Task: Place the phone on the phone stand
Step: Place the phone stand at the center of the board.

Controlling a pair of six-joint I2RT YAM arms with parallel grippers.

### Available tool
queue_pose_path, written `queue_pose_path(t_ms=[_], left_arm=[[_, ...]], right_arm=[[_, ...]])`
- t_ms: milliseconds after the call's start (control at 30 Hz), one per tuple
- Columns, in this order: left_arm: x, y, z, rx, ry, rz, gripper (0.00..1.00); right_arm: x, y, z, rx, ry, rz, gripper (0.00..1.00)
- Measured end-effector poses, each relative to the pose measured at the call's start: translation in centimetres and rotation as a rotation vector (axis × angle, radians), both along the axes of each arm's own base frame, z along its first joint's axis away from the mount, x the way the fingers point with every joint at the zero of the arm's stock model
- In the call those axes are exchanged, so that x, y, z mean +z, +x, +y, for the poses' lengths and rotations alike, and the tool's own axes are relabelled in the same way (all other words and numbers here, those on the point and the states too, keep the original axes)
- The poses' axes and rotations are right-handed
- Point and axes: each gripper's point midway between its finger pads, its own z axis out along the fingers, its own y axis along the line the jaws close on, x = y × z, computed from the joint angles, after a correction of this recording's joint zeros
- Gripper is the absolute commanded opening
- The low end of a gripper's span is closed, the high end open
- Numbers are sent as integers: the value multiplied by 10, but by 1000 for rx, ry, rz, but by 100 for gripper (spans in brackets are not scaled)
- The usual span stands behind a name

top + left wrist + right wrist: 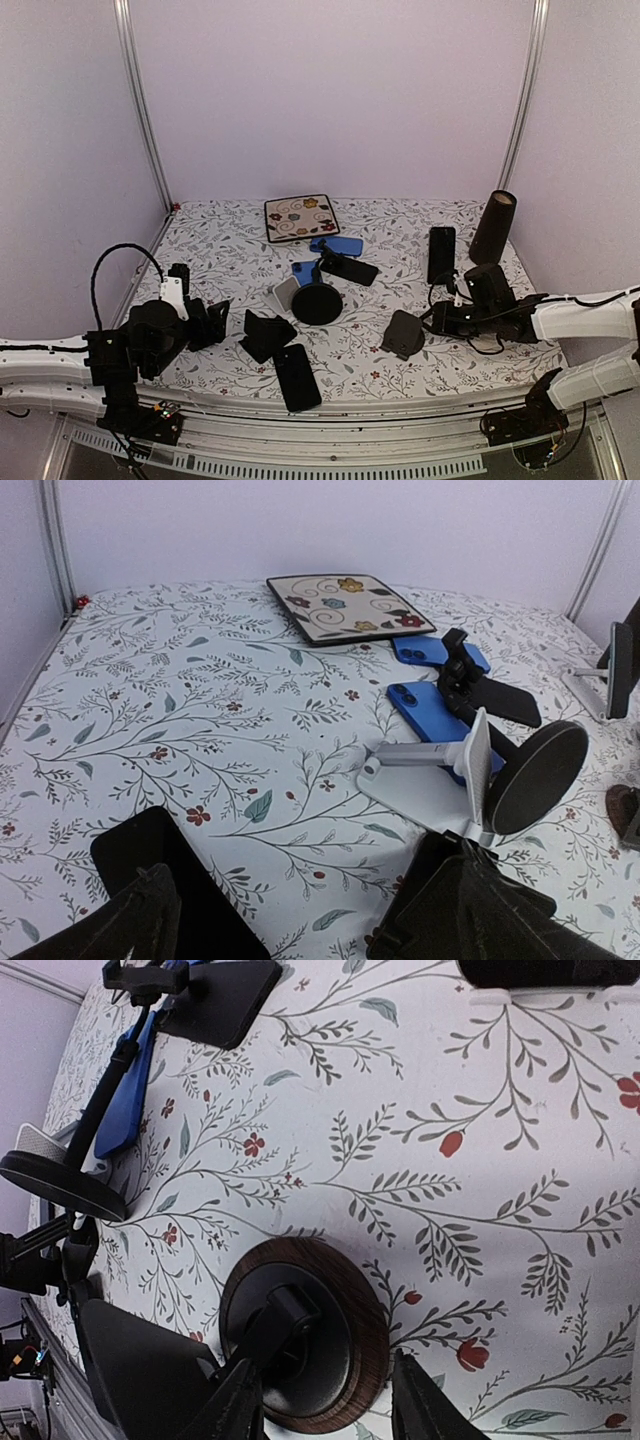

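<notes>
A black phone (pixel 297 377) lies flat near the front edge. A round wood-rimmed phone stand (pixel 403 335) sits at the right; in the right wrist view (pixel 305 1345) it lies just ahead of my right gripper (pixel 330 1410), with one finger on each side and not touching it. My right gripper (pixel 443 318) is open. My left gripper (pixel 208 325) is open at the left, its fingers (pixel 130 930) spread wide over bare cloth. A black folded stand (pixel 265 335) stands between the left gripper and the black phone.
A white stand (pixel 430 780), a black round-base clamp stand (pixel 317 303) beside a dark phone (pixel 350 268), and two blue phones (pixel 430 712) crowd the middle. A flowered plate (pixel 301 217) lies at the back. Another black phone (pixel 441 255) stands upright, and a brown tube (pixel 493 226) stands at the far right.
</notes>
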Motion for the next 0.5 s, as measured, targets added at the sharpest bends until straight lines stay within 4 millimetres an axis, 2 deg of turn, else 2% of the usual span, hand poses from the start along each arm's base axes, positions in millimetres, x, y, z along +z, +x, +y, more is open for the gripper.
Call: queue_pose_path(t_ms=[333,500], left_arm=[[3,0,0,0,-10,-6,97],[3,0,0,0,-10,-6,97]], right_arm=[[34,1,-10,-41,-6,-84,63],[59,-7,1,-38,-12,-141,64]])
